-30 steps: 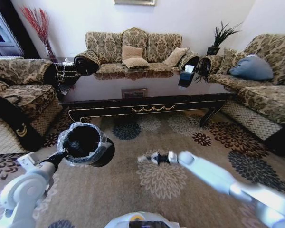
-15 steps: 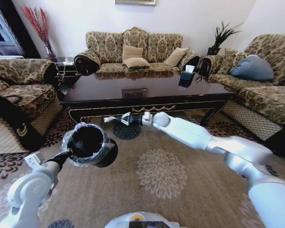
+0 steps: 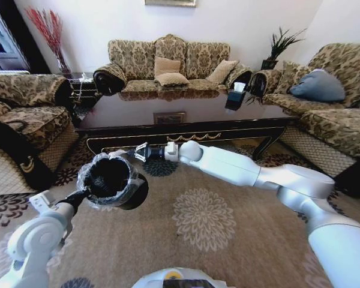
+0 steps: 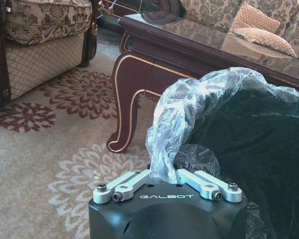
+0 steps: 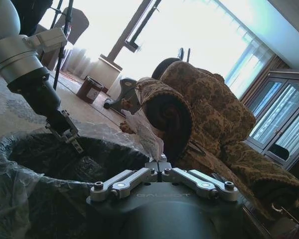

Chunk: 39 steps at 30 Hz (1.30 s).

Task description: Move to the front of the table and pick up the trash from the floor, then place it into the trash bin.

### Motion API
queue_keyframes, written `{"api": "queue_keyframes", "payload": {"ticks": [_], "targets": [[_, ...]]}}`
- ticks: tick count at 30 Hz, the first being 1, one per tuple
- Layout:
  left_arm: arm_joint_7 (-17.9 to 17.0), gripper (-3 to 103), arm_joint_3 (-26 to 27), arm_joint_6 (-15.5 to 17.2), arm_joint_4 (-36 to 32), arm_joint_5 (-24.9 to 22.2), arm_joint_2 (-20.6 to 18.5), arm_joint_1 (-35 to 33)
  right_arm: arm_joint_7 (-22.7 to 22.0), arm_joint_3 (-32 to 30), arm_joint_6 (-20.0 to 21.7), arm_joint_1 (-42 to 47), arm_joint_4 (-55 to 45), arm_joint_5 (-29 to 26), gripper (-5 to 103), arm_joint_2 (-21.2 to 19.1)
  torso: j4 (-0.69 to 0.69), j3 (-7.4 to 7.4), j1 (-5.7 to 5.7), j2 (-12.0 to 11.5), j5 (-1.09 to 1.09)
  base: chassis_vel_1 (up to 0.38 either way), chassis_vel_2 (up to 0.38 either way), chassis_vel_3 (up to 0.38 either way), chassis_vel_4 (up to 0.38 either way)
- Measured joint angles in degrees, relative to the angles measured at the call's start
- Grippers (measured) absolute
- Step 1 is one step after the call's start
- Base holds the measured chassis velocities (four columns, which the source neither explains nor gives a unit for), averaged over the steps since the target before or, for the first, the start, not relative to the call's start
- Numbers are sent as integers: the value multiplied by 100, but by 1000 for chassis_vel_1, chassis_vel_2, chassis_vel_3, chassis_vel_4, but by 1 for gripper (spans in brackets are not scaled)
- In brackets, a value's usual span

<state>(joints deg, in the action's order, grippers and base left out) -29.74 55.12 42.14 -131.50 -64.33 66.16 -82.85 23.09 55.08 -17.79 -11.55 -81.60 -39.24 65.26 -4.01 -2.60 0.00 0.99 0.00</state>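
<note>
While the left hand [image 4: 164, 185] gripped the trash bin [image 3: 111, 180] by its rim, the right hand [image 3: 134, 155] pinched white paper [image 5: 145, 132] above it.

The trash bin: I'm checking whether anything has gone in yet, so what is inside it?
The trash bin, held by the left gripper, shows a clear liner and dark interior; its bottom is hidden. The right gripper holds white paper at the rim.

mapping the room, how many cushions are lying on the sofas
4: two tan cushions stacked at the middle of the far sofa, one tan cushion at its right end, one blue cushion on the right sofa. More may be hidden.
</note>
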Motion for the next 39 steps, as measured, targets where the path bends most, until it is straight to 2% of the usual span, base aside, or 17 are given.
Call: {"api": "queue_keyframes", "payload": {"ticks": [8, 10, 13, 18, 20, 23, 25, 30, 31, 32, 34, 36, 39], "targets": [[0, 2, 4, 0, -25, -5, 31, -2, -123, 204, -2, -158, -176, -58, -1, -2, 0, 0, 0, 0, 0, 0, 0, 0, 0], [0, 2, 4, 0, -25, -5, 34, 0, -200, 255, -4, -194, -225, -60, 8, -17, -1, 0, 0, 0, 0, 0, 0, 0, 0], [0, 2, 5, 0, -25, -5, 37, 3, -301, 299, -5, -215, -259, -61, 14, -21, -1, 0, 0, 0, 0, 0, 0, 0, 0], [0, 2, 9, 0, 11, -7, 32, 32, -359, 361, -5, -204, -264, -49, 41, -4, 0, 0, 0, 0, 0, 0, 0, 0, 0], [0, 2, 9, 0, 19, -8, 30, 37, -359, 367, -5, -196, -262, -44, 41, -1, -1, 0, 0, 0, 0, 0, 0, 0, 0], [1, 2, 9, 0, 60, -10, 15, 62, -358, 378, -23, -137, -212, 7, 57, 8, 0, 0, 0, 0, 0, 0, 0, 0, 0], [1, 2, 9, 0, 68, -10, 12, 67, -358, 379, -29, -126, -201, 16, 57, 8, 0, 0, 0, 0, 0, 0, 0, 0, 0], [5, 2, 11, 0, 137, -28, -7, 73, -422, 240, -84, -18, -144, 63, 84, -14, 0, 0, 0, 0, 0, 0, 0, 0, 0], [5, 2, 11, 0, 137, -28, -7, 73, -422, 240, -84, -18, -144, 63, 84, -14, 0, 0, 0, 0, 0, 0, 0, 0, 0], [7, 2, 10, 0, 164, -28, -8, 72, -479, 179, -85, 11, -134, 52, 84, -25, 0, 0, 0, 0, 0, 0, 0, 0, 0], [9, 2, -20, -1, 300, -27, -5, 65, -784, -103, -76, 125, -78, -116, 94, -90, 0, 0, 0, 0, 1, 0, 0, 0, 0], [9, 2, -28, 0, 347, -27, -4, 60, -915, -210, -53, 159, -52, -203, 98, -125, 0, 0, 0, 0, 1, 0, 0, 0, 0], [-27, 2, -24, 0, 555, -39, 27, 16, -1328, -787, 128, 294, 78, -664, 100, -355, 1, 0, 0, 0, 0, 0, 0, 0, 0]]}}
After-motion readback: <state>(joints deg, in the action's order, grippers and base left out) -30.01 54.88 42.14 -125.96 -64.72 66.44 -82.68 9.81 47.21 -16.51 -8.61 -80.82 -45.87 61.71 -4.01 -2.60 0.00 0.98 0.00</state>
